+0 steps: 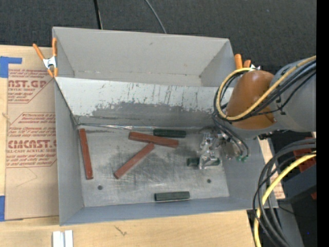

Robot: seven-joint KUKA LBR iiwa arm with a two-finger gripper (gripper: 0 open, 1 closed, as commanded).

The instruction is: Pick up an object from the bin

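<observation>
where the floor of the bin [139, 55] nears its right wall, a dark green bar [194, 162] lies flat, and the gripper [208, 156] hangs low over its middle; whether the two touch i cannot tell, nor whether the fingers are wide or narrow. a dark bar [168, 133] lies by the back wall, up and left of the gripper, with a brown stick [153, 139] touching its left end. a second brown stick [133, 160] slants below that one, a third [85, 153] lies along the left wall, and another dark bar [172, 195] lies alone near the front edge.
</observation>
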